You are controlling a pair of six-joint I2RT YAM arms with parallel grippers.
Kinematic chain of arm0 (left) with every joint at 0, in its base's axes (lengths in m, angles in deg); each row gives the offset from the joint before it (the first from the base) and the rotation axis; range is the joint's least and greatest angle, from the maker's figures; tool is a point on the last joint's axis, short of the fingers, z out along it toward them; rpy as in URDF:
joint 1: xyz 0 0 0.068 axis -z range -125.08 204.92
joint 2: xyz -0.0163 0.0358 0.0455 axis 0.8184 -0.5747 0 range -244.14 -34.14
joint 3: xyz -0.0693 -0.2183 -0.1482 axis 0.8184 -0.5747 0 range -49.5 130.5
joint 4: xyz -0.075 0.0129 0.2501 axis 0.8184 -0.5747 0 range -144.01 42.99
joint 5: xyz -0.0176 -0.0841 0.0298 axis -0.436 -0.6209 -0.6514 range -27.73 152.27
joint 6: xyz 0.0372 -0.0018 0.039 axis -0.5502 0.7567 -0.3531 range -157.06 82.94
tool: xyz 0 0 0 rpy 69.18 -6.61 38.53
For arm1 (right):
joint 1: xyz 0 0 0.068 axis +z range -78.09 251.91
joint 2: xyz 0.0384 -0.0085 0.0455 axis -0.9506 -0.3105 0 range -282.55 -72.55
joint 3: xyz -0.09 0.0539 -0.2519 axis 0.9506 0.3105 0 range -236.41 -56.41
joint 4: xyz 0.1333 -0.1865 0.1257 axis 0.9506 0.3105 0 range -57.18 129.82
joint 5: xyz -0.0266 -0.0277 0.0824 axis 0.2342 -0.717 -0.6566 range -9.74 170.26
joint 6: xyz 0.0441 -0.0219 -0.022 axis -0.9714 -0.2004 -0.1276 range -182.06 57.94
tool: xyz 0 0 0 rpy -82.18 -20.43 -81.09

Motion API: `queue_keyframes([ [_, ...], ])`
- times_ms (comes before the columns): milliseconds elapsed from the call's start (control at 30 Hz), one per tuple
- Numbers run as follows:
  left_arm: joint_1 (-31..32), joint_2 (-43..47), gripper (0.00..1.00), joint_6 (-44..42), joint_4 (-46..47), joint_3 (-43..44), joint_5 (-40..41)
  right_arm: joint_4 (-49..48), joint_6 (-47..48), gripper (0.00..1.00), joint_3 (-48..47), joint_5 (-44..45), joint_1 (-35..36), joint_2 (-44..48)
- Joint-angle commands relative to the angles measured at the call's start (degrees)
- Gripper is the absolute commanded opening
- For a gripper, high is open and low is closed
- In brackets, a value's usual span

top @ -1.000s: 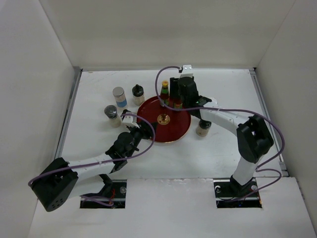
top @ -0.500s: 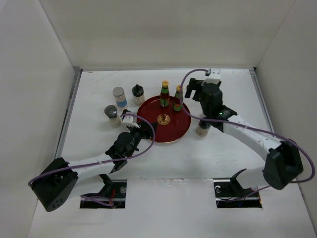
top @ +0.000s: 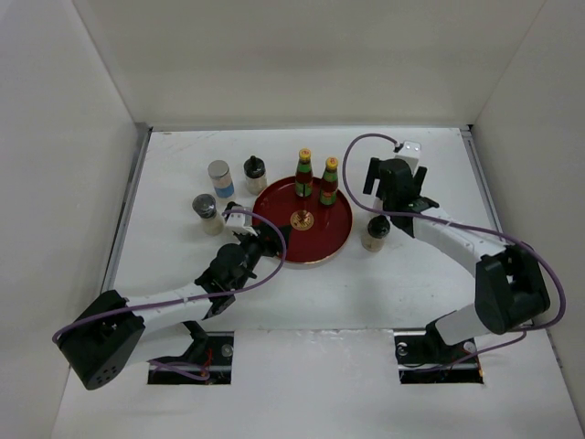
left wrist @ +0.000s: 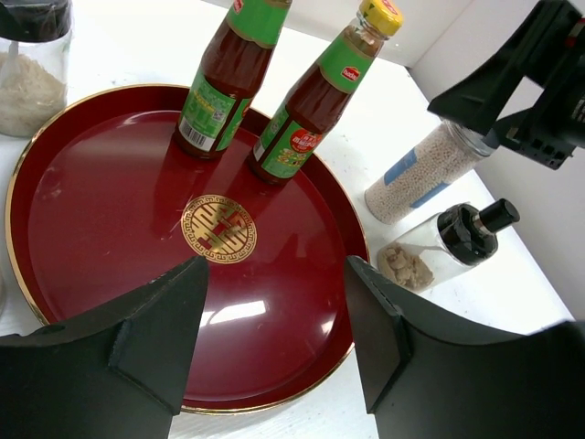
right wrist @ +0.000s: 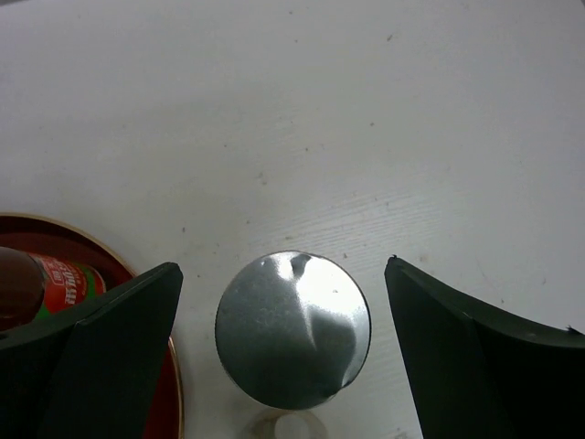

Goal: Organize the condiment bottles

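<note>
Two green-necked sauce bottles (top: 303,174) stand upright side by side at the back of the red tray (top: 320,249). The right pincer (right wrist: 281,267), at the second bottle a second ago, has let it go and swung off the rim. It now hovers, fingers spread and holding nothing, over a silver-topped cylinder (right wrist: 292,334) on the table (top: 420,274) just right of the tray, beside a dark-lidded jar (top: 375,235); that cylinder looks the likely next pick. The left pincer (left wrist: 274,265), likewise spread and empty, has not moved from the tray's near edge
</note>
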Motion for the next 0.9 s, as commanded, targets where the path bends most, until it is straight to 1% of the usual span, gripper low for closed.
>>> queue_keyframes([
  [0, 0.03, -0.30, 0.59, 0.66, 3.83, 1.47, -0.59, -0.15, -1.16, 1.00, 0.03, 0.98, -0.15, 0.47],
  [67, 0.20, -0.13, 0.59, 0.57, 3.83, 1.55, -0.59, -0.15, -1.95, 1.00, 1.26, 0.98, -0.15, 0.64],
  [100, 0.20, -0.13, 0.59, 0.57, 3.83, 1.55, -0.50, -0.15, -2.30, 0.97, 1.70, 0.89, -0.15, 0.73],
  [167, -0.15, -0.21, 0.59, 0.74, 3.83, 1.47, -0.59, -0.58, -2.39, 0.83, 1.88, 0.63, -0.42, 0.73],
  [233, 0.03, -0.04, 0.59, 0.75, 3.83, 1.38, -0.59, -1.20, -2.39, 0.67, 1.70, 0.71, -0.16, 1.25],
  [267, 0.20, -0.04, 0.59, 0.57, 3.83, 1.47, -0.50, -1.55, -2.30, 0.61, 1.44, 0.89, -0.15, 1.78],
  [333, 0.12, -0.21, 0.59, 0.48, 3.83, 1.55, -0.41, -1.99, -2.04, 0.56, 0.65, 1.24, -0.15, 3.18],
  [433, 0.11, 0.66, 0.59, 0.48, 3.83, 1.29, -0.33, -6.28, -0.20, 0.55, 0.99, 2.47, 1.07, 6.87],
  [533, -0.06, 0.49, 0.59, 0.48, 3.83, 1.29, -0.15, -11.13, 2.61, 0.54, 2.05, 2.65, 4.67, 10.13],
  [667, -0.06, 0.49, 0.59, 0.48, 3.83, 1.29, -0.24, -11.13, 4.29, 0.53, 1.35, 2.47, 9.50, 10.05],
  [867, -0.50, 0.40, 0.59, 0.75, 3.83, 1.20, -0.15, -11.13, 1.31, 0.52, 1.26, -1.12, 16.01, 7.94],
])
